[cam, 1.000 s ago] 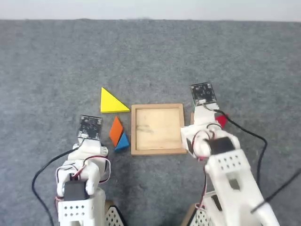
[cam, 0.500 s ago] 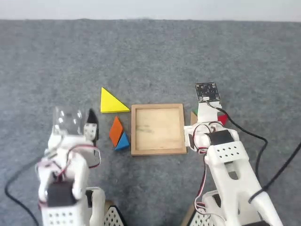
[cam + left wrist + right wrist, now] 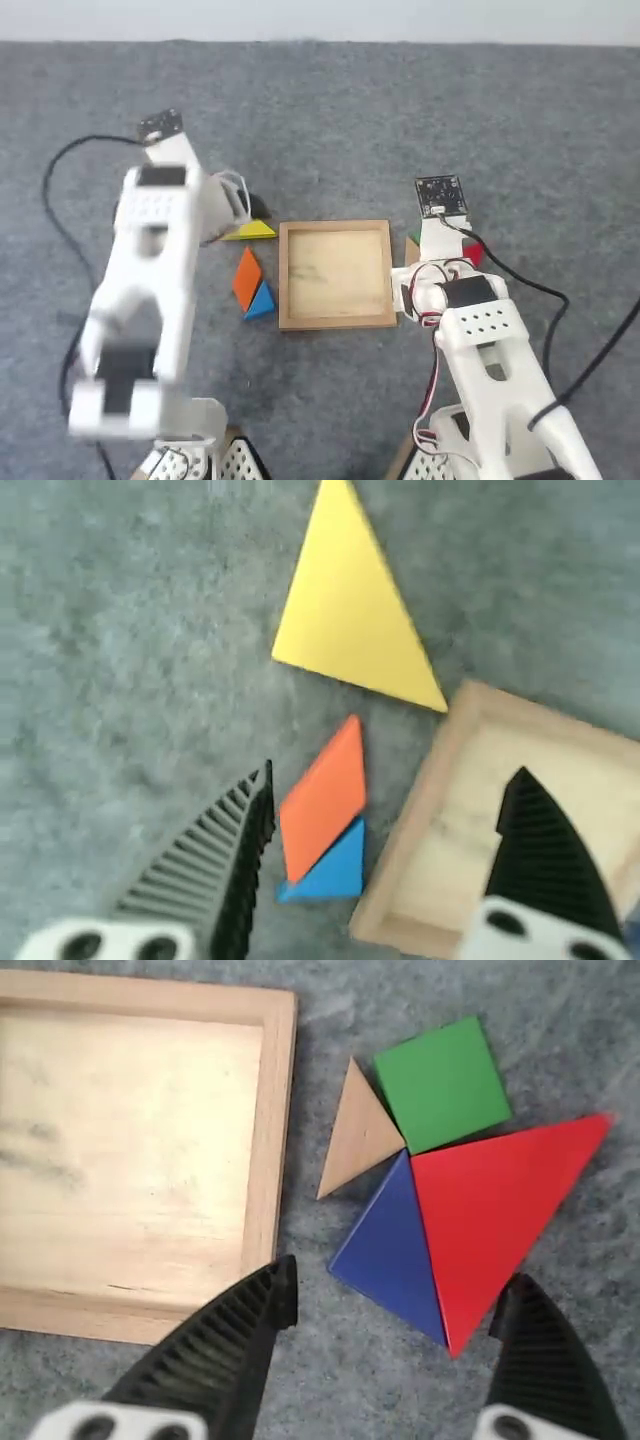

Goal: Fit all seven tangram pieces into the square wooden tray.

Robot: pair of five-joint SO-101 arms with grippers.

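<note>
Near the middle of the grey tabletop (image 3: 400, 120), high view: the square wooden tray (image 3: 283, 275) lies flat, its floor bare. Off its left rim an orange parallelogram (image 3: 246, 277) and a light-blue triangle (image 3: 261, 300) lie touching. The yellow triangle (image 3: 255, 231) beyond them is largely covered by the raised left arm (image 3: 150, 250). The right arm (image 3: 470, 320) stands at the tray's right rim and hides most of the pieces there; a sliver of a red triangle (image 3: 472, 252) shows.

Left wrist view: the left gripper (image 3: 392, 780) hangs with jaws spread wide and empty, above the orange and light-blue pieces and one tray corner. The tray is cut off at the picture's edge.

Right wrist view: the right gripper (image 3: 402, 1275), jaws likewise spread and empty, hovers over a dark-blue triangle (image 3: 392, 1245) that meets the red triangle. A tan triangle (image 3: 358, 1135) and a green square (image 3: 442, 1082) lie just beside them, all outside the tray.
</note>
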